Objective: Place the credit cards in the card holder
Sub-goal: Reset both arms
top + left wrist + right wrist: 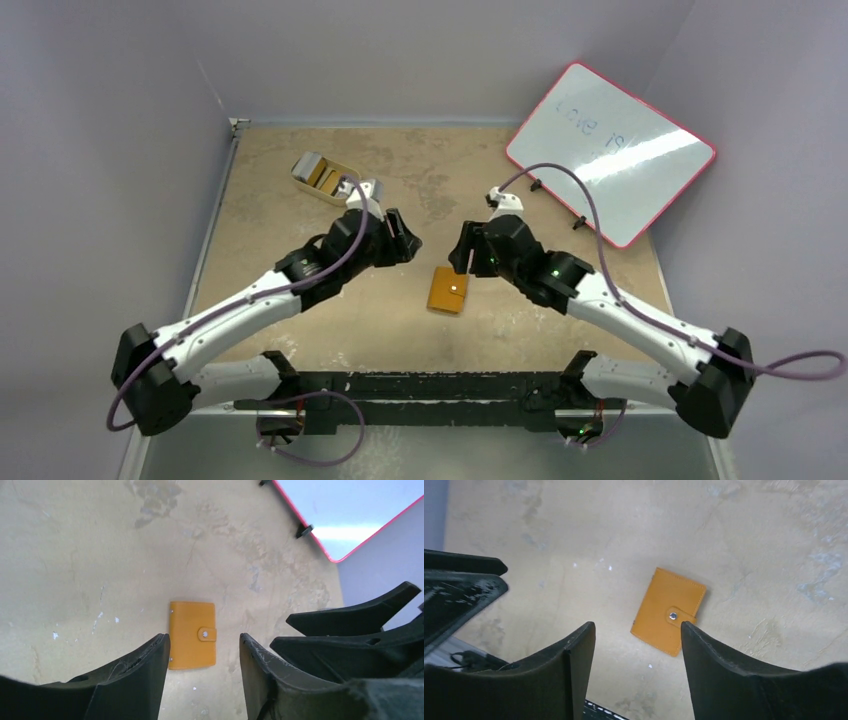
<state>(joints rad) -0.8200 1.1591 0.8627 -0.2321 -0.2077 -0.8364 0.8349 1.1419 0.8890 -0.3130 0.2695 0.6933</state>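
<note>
1. Table [270, 190]: tan, worn and blotched top, on which every item below is found.
2. Whiteboard [612, 150]: pink-red frame, faint writing, set at the far right corner, well apart from the other items.
3. Left gripper [405, 238]: held above the table's middle, fingers spread wide, nothing gripped. It stands between the tray and the card holder.
4. Right gripper [462, 245]: faced toward the left one, fingers likewise spread wide and empty, just beyond the card holder's far edge.
5. Tray [300, 178]: cream, oval, at the far left; its near end is partly hidden overhead by the left wrist.
6. Card holder [449, 290]: orange-tan, laid flat and folded shut on the table, below and between both grippers, nearer the right.
7. Credit cards [320, 172]: grey and gold-brown, kept in the tray, well apart from the card holder.
8. Snap [204, 634]: small, white, fastened on the card holder's flap.
</note>
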